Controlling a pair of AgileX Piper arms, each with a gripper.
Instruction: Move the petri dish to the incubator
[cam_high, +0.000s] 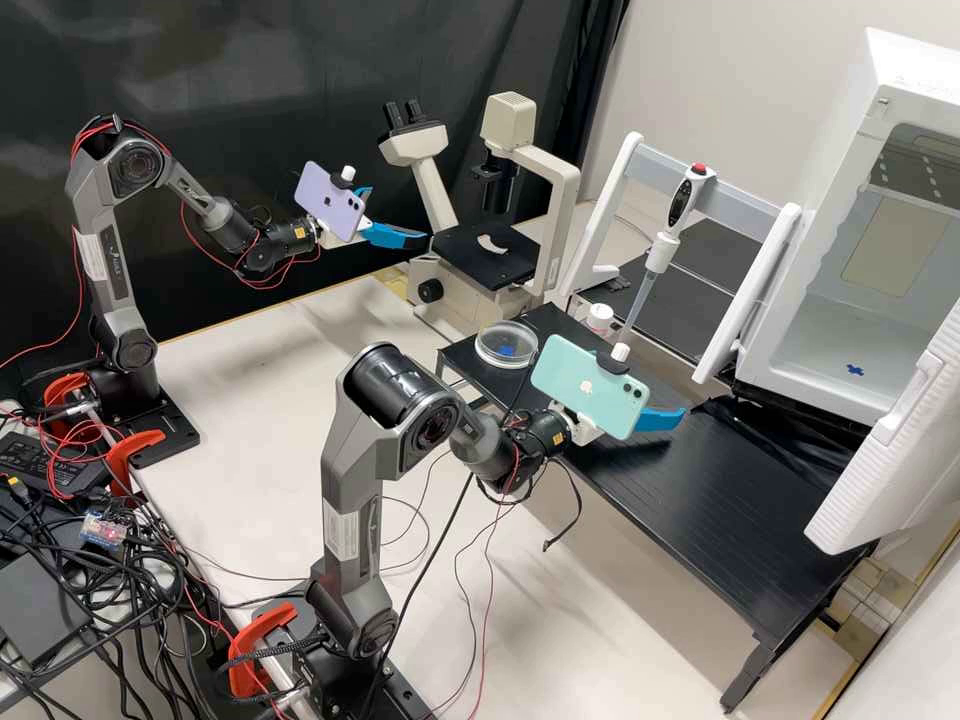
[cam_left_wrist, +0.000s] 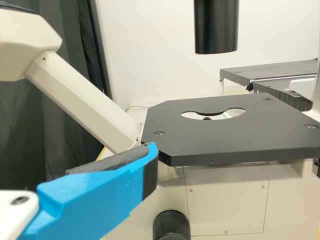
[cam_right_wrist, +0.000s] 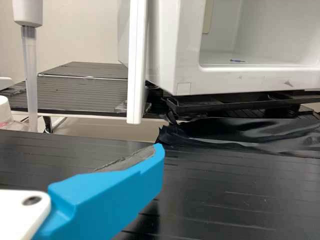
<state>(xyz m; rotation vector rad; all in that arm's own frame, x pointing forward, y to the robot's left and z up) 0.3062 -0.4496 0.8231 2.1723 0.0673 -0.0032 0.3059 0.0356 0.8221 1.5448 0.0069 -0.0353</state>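
Progress: transfer not begun, judging by where things lie. The clear, round, shallow petri dish (cam_high: 506, 346) sits flat on the black ribbed bench (cam_high: 700, 500), near its end by the cream microscope (cam_high: 484, 240). A small blue patch shows through the dish; cannot tell whether it lies in or under it. The white, box-shaped incubator (cam_high: 850, 240) stands open, a small blue mark (cam_high: 855, 369) on its floor, possibly the set-down spot (inference). Remaining, as judged: grasp, lift, carry past the grey-and-white pipette (cam_high: 668, 225), place inside, release; perhaps close up afterwards. Left end effector (cam_high: 402, 216): blue fingers well parted, holding nothing, pointed at the microscope. Right end effector (cam_high: 672, 418): over the bench between dish and incubator, also parted, nothing held; exact opening cannot be told. By position the right arm looks the likelier carrier, but it would first have to draw back toward the dish. View comparison: the high view gives dish, both arms and the incubator's interior together, though a pale green phone (cam_high: 590, 387) hides part of the right end effector. The right wrist view adds the incubator's front lip at low angle and the crumpled black sheeting (cam_right_wrist: 235, 132) below it, worth clearance on approach. The left wrist view adds the microscope's flat black stage (cam_left_wrist: 235, 135), its cut-out seen close.
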